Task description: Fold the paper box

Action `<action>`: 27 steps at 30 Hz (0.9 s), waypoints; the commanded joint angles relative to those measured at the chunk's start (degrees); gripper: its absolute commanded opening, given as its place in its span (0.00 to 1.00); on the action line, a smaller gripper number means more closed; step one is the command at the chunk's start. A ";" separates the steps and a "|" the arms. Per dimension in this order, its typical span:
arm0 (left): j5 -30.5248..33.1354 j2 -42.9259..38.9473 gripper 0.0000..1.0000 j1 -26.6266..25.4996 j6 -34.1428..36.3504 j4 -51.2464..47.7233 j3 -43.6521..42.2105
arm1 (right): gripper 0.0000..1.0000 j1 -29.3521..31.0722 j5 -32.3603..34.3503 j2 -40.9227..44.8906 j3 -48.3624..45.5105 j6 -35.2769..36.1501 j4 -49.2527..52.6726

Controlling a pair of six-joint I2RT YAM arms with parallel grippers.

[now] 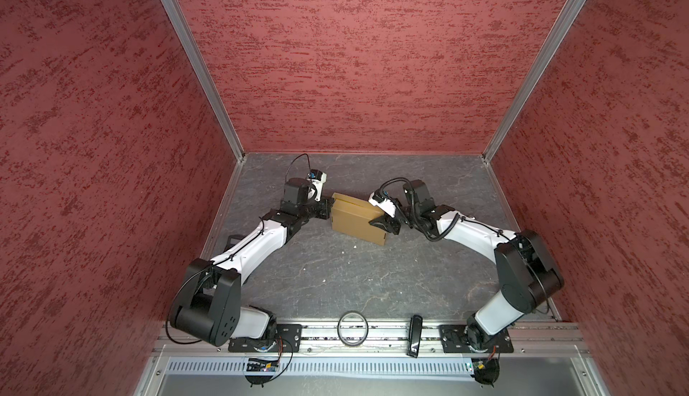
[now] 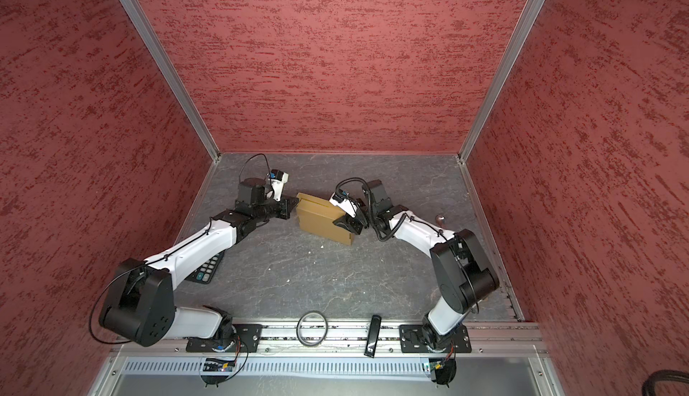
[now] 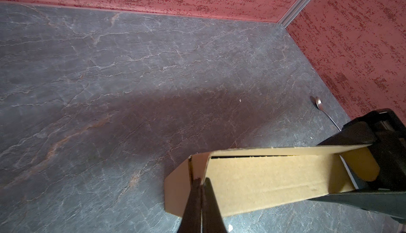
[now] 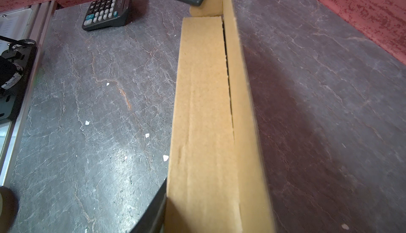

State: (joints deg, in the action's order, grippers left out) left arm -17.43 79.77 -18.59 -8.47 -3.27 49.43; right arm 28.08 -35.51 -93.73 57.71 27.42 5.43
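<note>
Left wrist view: we see left tool (image 3: 200, 183) clenched at the paper box (image 3: 263, 181) corner, right tool (image 3: 342, 168) clamping its far end.

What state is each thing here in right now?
Box: folded up, on edge, thin gap along one seam.
Left gripper: shut, tip at the box's corner.
Right gripper: shut on the box's other end.
Calculator: lying face up.
Spoon: lying flat, untouched.

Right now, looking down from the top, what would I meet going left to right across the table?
calculator → left end effector → paper box → right end effector → spoon
</note>
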 commanded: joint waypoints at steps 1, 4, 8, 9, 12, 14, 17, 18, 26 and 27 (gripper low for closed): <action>1.58 -0.07 0.01 -0.91 0.14 -3.48 -2.45 | 0.00 0.48 1.84 -1.19 1.75 -0.11 1.24; 2.59 -0.10 0.01 -1.36 -0.27 -2.14 -3.81 | 0.00 0.45 1.71 -1.43 1.73 -0.27 1.03; 3.84 0.11 0.01 -2.17 -0.76 -0.20 -5.48 | 0.00 0.42 1.80 -1.42 1.62 -0.35 1.06; 4.20 0.13 0.01 -2.39 -0.82 0.22 -5.85 | 0.00 0.46 1.84 -1.36 1.53 -0.37 1.04; 5.18 0.60 0.00 -2.87 -1.11 1.56 -6.82 | 0.00 0.49 1.93 -1.11 1.19 -0.42 0.90; 5.67 0.83 0.00 -3.06 -1.44 2.32 -7.33 | 0.00 0.48 1.92 -1.05 1.09 -0.35 0.90; 6.45 0.81 0.00 -3.34 -1.64 3.43 -8.10 | 0.00 0.43 2.01 -1.10 0.95 -0.37 0.81; 6.76 0.82 0.00 -3.38 -1.64 3.72 -8.41 | 0.00 0.45 1.98 -1.07 0.86 -0.35 0.68; 8.26 0.24 0.00 -3.56 -1.68 5.24 -10.63 | 0.00 0.48 2.46 -1.10 0.48 -0.71 -0.16; 8.37 0.28 0.00 -3.56 -1.68 5.45 -10.82 | 0.01 0.44 2.55 -1.08 0.51 -0.85 -0.24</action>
State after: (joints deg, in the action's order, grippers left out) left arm -10.15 78.63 -21.61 -9.61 10.07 41.54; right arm 28.08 -35.29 -93.78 57.76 26.39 5.37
